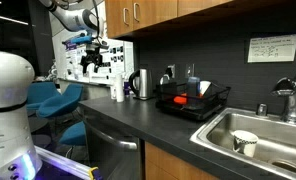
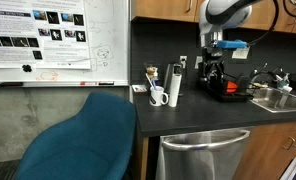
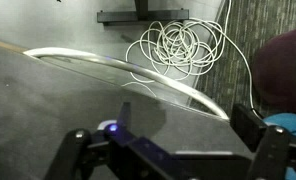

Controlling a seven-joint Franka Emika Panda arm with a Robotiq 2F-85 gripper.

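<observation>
My gripper (image 1: 91,60) hangs in the air above the end of the dark countertop (image 1: 138,115), with its fingers pointing down. It also shows in an exterior view (image 2: 212,72), between a tall white cylinder (image 2: 173,85) and a black dish rack (image 2: 228,88). In the wrist view the gripper (image 3: 186,125) is open and empty, with bare dark counter (image 3: 88,95) between the fingers. A white mug (image 2: 158,96) stands beside the cylinder. A metal kettle (image 1: 140,84) and a white bottle (image 1: 116,91) stand on the counter close by.
The dish rack (image 1: 193,100) holds red and blue items. A steel sink (image 1: 253,135) holds a white cup (image 1: 245,142). A blue chair (image 2: 83,140) stands by the end of the counter. A coil of white cable (image 3: 183,45) lies beyond the counter edge. A whiteboard (image 2: 58,40) hangs on the wall.
</observation>
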